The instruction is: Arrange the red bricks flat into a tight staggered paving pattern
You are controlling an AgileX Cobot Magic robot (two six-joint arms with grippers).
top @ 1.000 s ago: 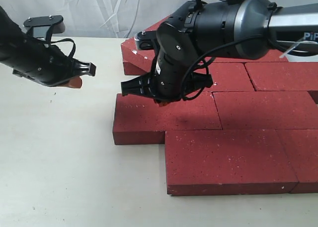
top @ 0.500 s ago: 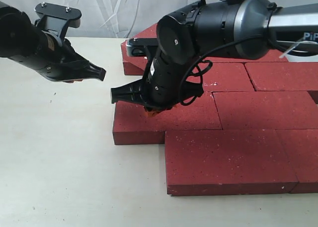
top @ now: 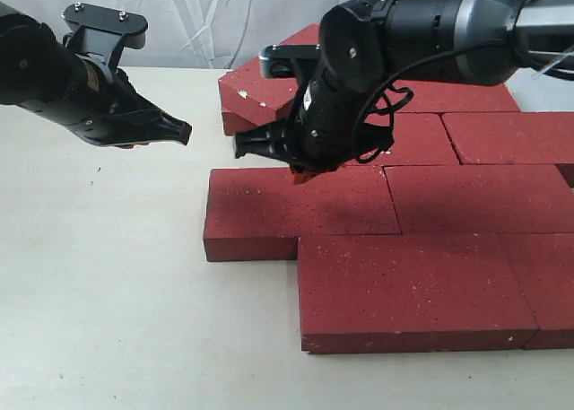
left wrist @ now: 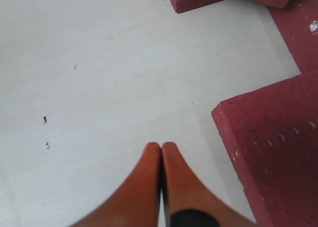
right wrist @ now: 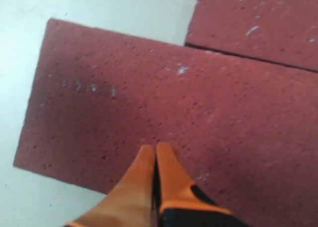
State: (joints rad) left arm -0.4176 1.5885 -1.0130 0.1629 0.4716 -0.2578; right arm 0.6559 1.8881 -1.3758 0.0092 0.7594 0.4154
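Red bricks (top: pixel 448 195) directly under right fingers (right wrist: pixel 141 172), pressed together; left fingers (left wrist: pixel 144 172), likewise together, off beside bricks.

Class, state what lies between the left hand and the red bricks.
Nothing but bare table; the exterior view shows the shut left hand hovering apart from the red bricks.

desk (top: pixel 108 293): pale cream, matte, a few dark specks
backdrop (top: pixel 206 15): white wrinkled sheeting behind the desk
light: soft, faint shadows
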